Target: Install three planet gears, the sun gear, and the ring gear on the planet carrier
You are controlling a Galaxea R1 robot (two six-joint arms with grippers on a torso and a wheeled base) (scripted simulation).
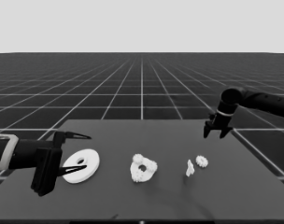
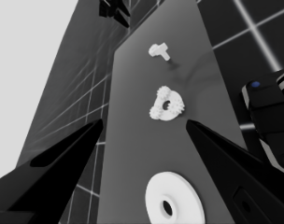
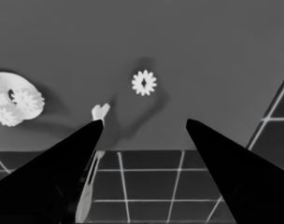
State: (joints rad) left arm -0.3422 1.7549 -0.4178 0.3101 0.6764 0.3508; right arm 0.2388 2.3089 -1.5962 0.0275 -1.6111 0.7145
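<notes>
Right claw [image 1: 216, 133], fingers apart, hovers near the surface's far right edge. Descend squarely over the loose gear [image 1: 202, 161]; avoid the thin white piece [image 1: 190, 168].

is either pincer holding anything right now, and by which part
Nothing is held. The right pincer hangs open in the air above the loose gear. The left pincer waits open, with the larger round part lying under it.
</notes>
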